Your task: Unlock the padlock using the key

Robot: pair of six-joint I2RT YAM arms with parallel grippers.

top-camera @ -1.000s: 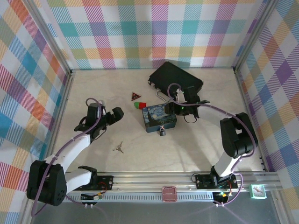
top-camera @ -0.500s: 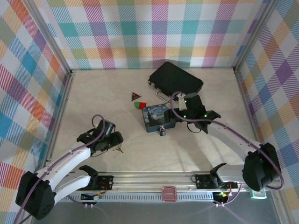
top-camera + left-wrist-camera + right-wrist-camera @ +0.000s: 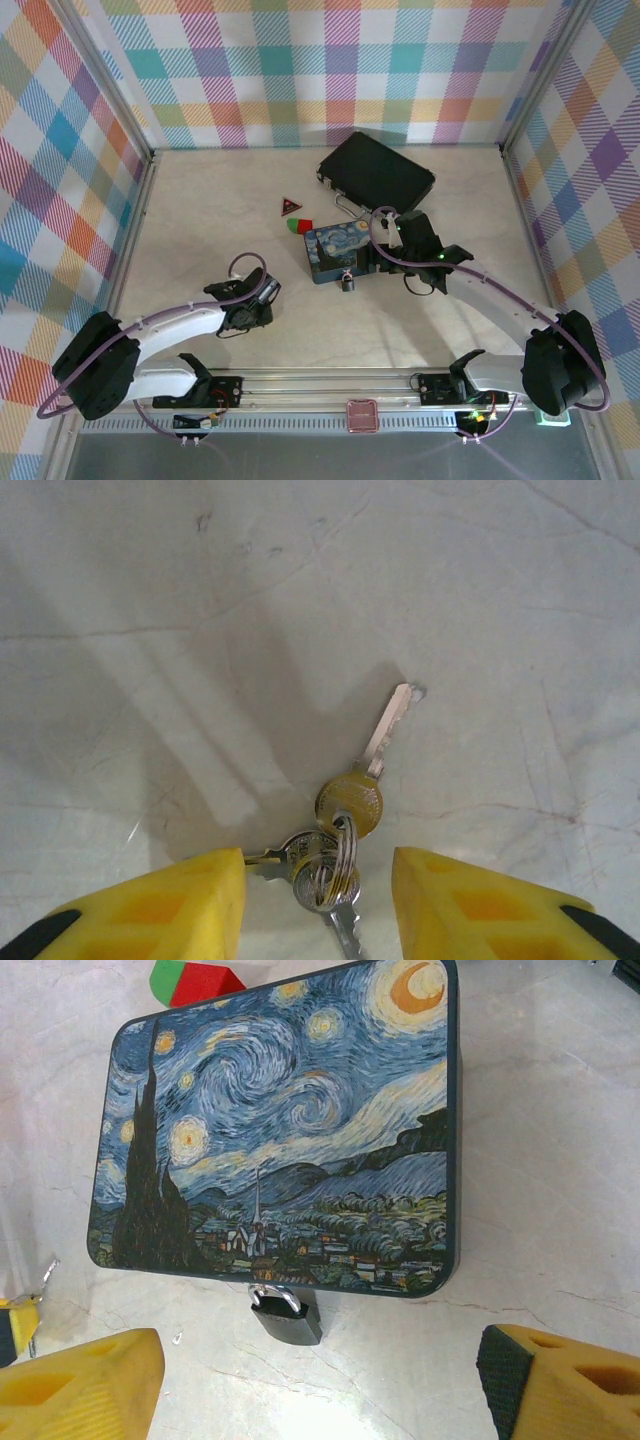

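Note:
Several small keys [image 3: 350, 802] on one ring [image 3: 335, 865] lie flat on the pale table. One has a brass head and its blade points away. My left gripper [image 3: 318, 880] is lowered over them, open, with a yellow finger [image 3: 170, 910] on each side; the left finger touches the tip of one key. In the top view this gripper [image 3: 255, 310] covers the keys. The dark padlock [image 3: 287, 1318] hangs with its shackle shut at the near edge of the painted blue tin [image 3: 290, 1130]. My right gripper [image 3: 320, 1370] hovers wide open near it, just right of the padlock [image 3: 346, 284].
A black briefcase [image 3: 377, 170] lies behind the tin [image 3: 340, 252]. A red-and-green block [image 3: 298, 226] and a small red triangle [image 3: 291, 206] sit to the tin's far left. Plaid walls close in three sides.
My left arm swung toward the near side and came down over the keys, its jaws narrowing. My right gripper rose, shifted toward the near side and opened a little wider.

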